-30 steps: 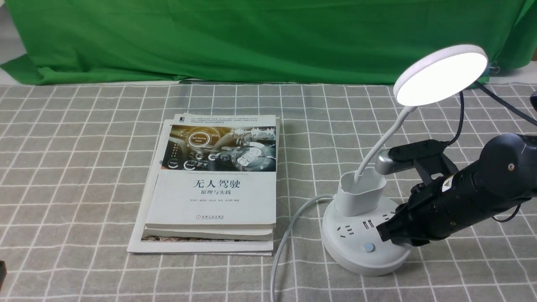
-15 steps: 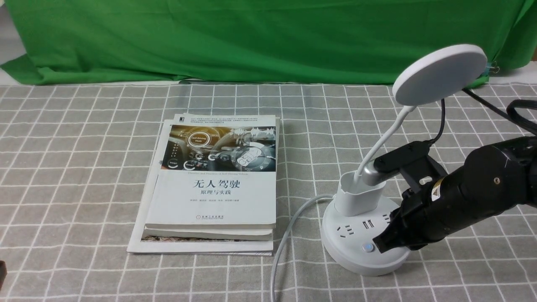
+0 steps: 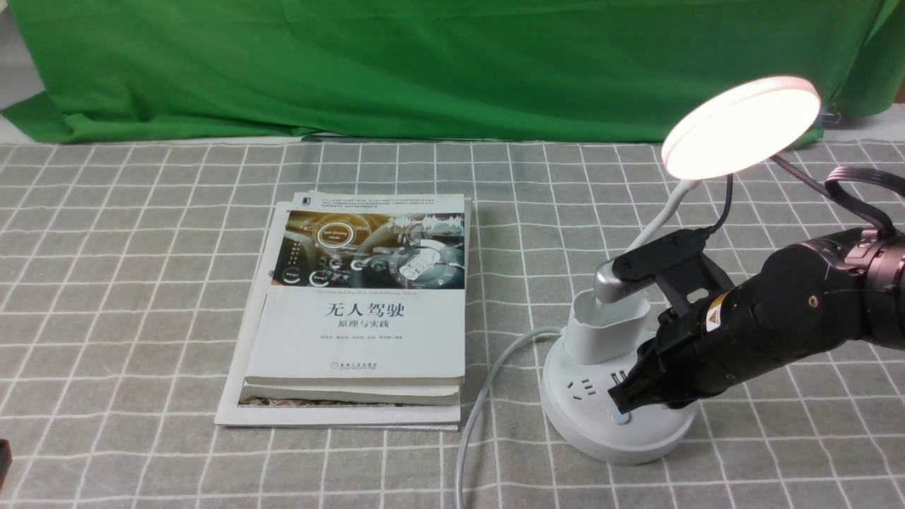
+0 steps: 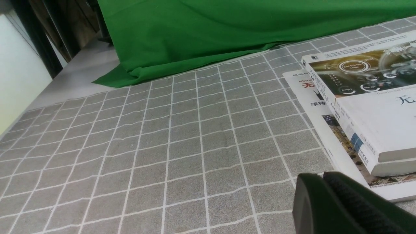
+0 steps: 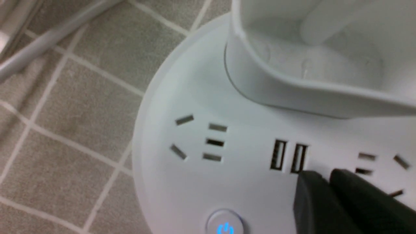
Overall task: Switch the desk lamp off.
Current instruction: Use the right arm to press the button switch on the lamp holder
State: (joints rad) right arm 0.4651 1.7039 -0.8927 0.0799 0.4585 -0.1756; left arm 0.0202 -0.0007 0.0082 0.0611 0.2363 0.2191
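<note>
A green cloth point(image 3: 424, 63) hangs at the back, a grey checked tablecloth point(image 3: 127, 283) spreads below, a pale wall point(image 4: 13, 81) beside.

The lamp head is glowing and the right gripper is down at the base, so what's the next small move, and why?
Probably press the right gripper down on the power button. The lamp head is lit, so the task is not done, and the gripper's tip sits right by that blue-lit button on the base, which the right wrist view shows uncovered.
</note>
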